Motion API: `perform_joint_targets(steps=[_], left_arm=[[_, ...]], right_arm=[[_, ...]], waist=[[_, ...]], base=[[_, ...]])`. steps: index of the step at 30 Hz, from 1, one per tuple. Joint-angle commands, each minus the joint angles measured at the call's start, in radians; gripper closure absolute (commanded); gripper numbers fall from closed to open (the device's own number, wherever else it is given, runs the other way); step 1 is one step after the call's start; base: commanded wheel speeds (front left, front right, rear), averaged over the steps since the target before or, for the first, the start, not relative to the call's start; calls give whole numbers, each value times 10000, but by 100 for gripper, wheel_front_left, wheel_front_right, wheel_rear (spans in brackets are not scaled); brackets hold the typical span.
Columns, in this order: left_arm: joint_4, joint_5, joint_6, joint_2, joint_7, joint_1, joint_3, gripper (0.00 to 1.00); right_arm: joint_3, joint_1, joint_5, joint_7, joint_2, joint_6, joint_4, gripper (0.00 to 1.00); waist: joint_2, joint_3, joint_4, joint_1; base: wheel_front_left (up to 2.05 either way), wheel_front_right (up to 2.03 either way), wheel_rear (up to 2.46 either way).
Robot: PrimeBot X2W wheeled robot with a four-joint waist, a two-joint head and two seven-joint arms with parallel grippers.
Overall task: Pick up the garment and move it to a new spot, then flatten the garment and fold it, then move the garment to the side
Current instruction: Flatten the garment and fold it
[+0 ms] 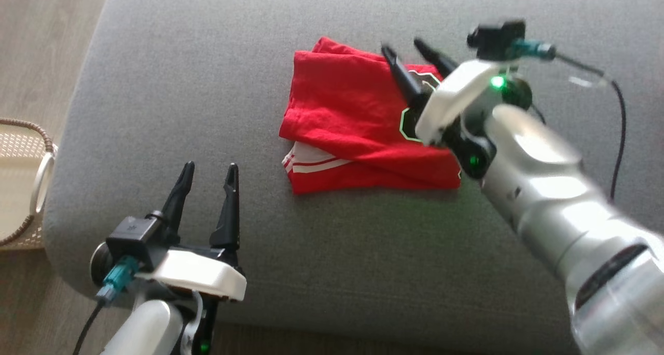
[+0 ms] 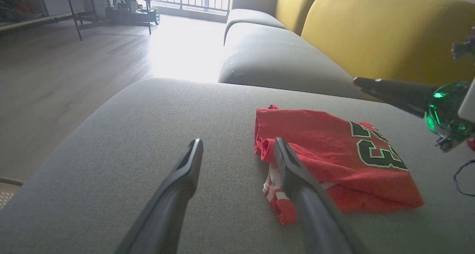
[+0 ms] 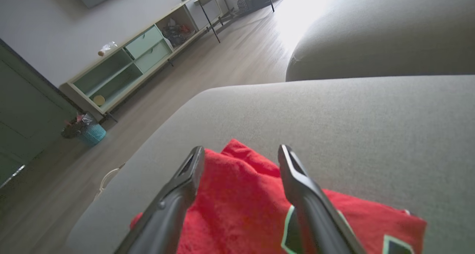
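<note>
folded red fabric jersey (image 1: 353, 121): soft, light, limp | I'd pinch its layered near edge | left hand (image 1: 210, 166), right hand (image 1: 403, 46): wide, empty

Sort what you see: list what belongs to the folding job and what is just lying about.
Job: red garment, folded on the grey cushion; right tool, open over it; left tool, open, apart from it.
Lying about: woven basket beside the cushion; teal bin on the floor; shelf unit by the wall.
</note>
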Motion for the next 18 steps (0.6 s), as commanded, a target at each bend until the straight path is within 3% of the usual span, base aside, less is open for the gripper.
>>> perform_joint_targets(steps=[1, 5, 10, 16, 18], left_arm=[[-358, 39, 115, 262, -36, -43, 362, 0], [-430, -70, 189, 189, -111, 180, 485, 0], [-399, -249, 222, 85, -216, 516, 781, 0], [-286, -235, 120, -130, -292, 800, 1100, 0], [-272, -197, 106, -180, -298, 849, 1143, 0]], right_arm=[[-81, 322, -260, -122, 13, -2, -193, 0], [-1221, 961, -1133, -132, -570, -2, -910, 0], [-3355, 2532, -3284, -135, -1068, -2, -2449, 0], [-6271, 5108, -6623, -136, -681, -2, -5235, 0], [-6685, 5551, -7171, -136, -549, -2, -5753, 0]], waist=[[0, -88, 23, -1], [0, -262, -20, -1], [0, -528, -381, -1], [0, -881, -907, -1], [0, -936, -976, -1]], base=[[0, 0, 0], [0, 0, 0], [0, 0, 0], [0, 0, 0], [0, 0, 0]])
